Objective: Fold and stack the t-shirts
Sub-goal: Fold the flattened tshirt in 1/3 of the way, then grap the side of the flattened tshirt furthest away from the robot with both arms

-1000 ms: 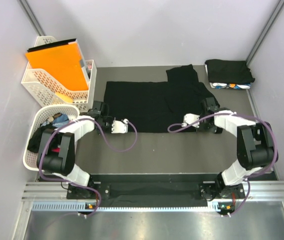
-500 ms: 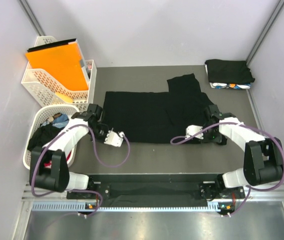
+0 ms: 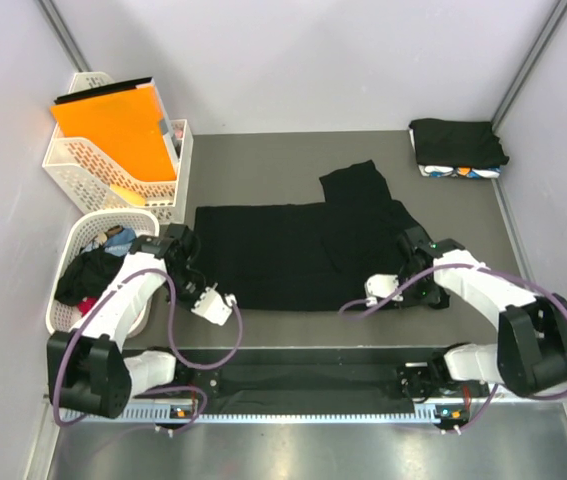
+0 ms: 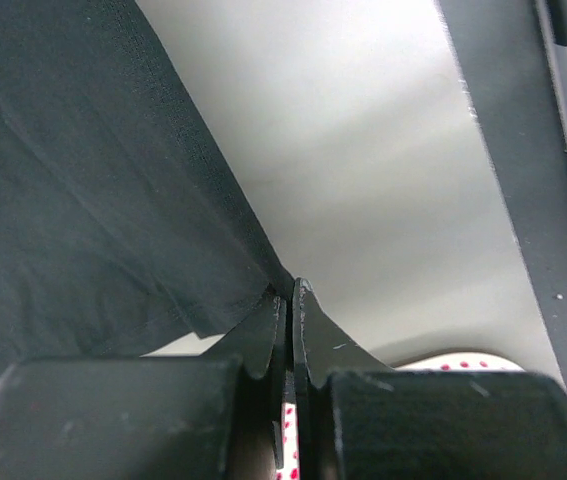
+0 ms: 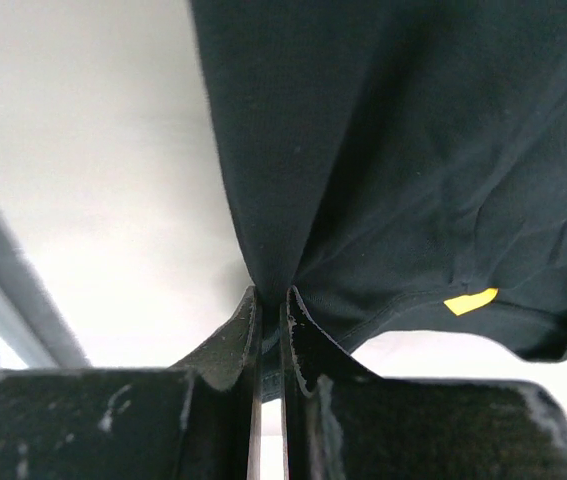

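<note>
A black t-shirt (image 3: 298,250) lies spread flat in the middle of the table, one sleeve pointing to the back. My left gripper (image 3: 195,275) is shut on its near left edge; in the left wrist view the jaws (image 4: 288,292) pinch the cloth (image 4: 93,200). My right gripper (image 3: 410,280) is shut on its near right edge; the right wrist view shows the jaws (image 5: 271,297) pinching a fold of the shirt (image 5: 403,150), with a small yellow tag (image 5: 470,300). A stack of folded t-shirts (image 3: 458,145), black on top with a white-blue one under it, sits at the back right corner.
Two white lattice baskets (image 3: 83,165) with an orange folder (image 3: 118,125) stand at the back left. A round white basket (image 3: 68,290) with more clothes sits at the left, next to the left arm. The black rail (image 3: 303,375) runs along the near edge.
Both grippers have moved toward the near edge, dragging the black shirt with them. The shirt now lies closer to the arm bases and flatter.
</note>
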### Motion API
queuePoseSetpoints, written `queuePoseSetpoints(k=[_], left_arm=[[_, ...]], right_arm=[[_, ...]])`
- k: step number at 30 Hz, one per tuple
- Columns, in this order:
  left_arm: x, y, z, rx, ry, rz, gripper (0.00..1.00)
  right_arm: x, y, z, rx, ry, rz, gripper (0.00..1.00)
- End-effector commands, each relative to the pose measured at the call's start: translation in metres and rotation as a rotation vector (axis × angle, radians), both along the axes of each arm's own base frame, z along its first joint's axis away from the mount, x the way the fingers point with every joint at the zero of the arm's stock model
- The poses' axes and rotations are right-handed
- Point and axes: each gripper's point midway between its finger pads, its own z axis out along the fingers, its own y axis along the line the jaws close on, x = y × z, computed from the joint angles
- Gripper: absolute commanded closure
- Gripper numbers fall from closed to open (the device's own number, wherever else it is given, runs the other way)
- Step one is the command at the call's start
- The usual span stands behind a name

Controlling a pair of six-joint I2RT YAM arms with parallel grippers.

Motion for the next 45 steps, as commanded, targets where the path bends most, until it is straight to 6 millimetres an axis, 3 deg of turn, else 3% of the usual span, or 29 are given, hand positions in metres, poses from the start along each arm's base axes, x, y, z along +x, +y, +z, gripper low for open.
queuePoseSetpoints(k=[1,13,16,17,19,20,21,23,27,30,31,33,34,35,37,42,43,45], left_arm=[[-0.06,0.02,0.0,0.064,0.164,-0.05,1.0],[-0.089,0.028,-0.009,0.086,0.193,-0.081,1.0],[-0.086,0.028,-0.013,0.089,0.176,-0.058,1.0],[-0.082,0.029,-0.014,0.093,0.159,-0.051,0.83],[-0.077,0.031,-0.013,0.107,0.146,-0.037,0.54],[-0.074,0.03,-0.01,0.108,0.139,-0.028,0.36],[-0.071,0.03,-0.006,0.108,0.132,-0.017,0.3],[-0.062,0.029,0.003,0.106,0.118,0.008,0.22],[-0.053,0.026,0.024,0.1,0.107,0.03,0.17],[-0.031,0.022,0.042,0.077,0.02,0.074,0.16],[-0.007,0.018,0.052,0.056,-0.068,0.133,0.16],[0.021,0.015,0.06,0.029,-0.16,0.21,0.16],[0.056,0.012,0.067,-0.003,-0.268,0.298,0.17],[0.072,0.01,0.07,-0.023,-0.313,0.351,0.18],[0.106,0.003,0.075,-0.09,-0.367,0.477,0.18],[0.16,-0.011,0.067,-0.197,-0.385,0.682,0.2],[0.173,-0.014,0.063,-0.201,-0.365,0.707,0.2],[0.192,-0.018,0.063,-0.23,-0.351,0.793,0.21]], right_arm=[[-0.037,-0.002,0.006,-0.022,0.088,0.05,0.99],[-0.071,-0.003,0.006,-0.014,0.156,0.088,1.0],[-0.071,-0.002,0.004,-0.021,0.158,0.1,0.91],[-0.068,-0.001,0.006,-0.017,0.15,0.096,0.76],[-0.066,0.001,0.008,-0.014,0.141,0.093,0.62],[-0.063,0.003,0.011,-0.005,0.131,0.093,0.49],[-0.061,0.004,0.013,0.0,0.123,0.093,0.44],[-0.058,0.009,0.021,0.029,0.102,0.1,0.34],[-0.054,0.021,0.041,0.088,0.088,0.096,0.3],[-0.045,0.03,0.065,0.137,0.048,0.07,0.3],[-0.043,0.033,0.072,0.15,0.034,0.063,0.3],[-0.019,0.044,0.094,0.212,-0.071,0.022,0.28],[-0.001,0.051,0.107,0.246,-0.134,-0.003,0.27],[0.012,0.056,0.114,0.279,-0.176,-0.061,0.26],[0.056,0.066,0.13,0.353,-0.277,-0.145,0.25],[0.131,0.087,0.145,0.528,-0.237,-0.42,0.31],[0.154,0.092,0.147,0.555,-0.22,-0.455,0.31],[0.174,0.097,0.147,0.606,-0.174,-0.517,0.32]])
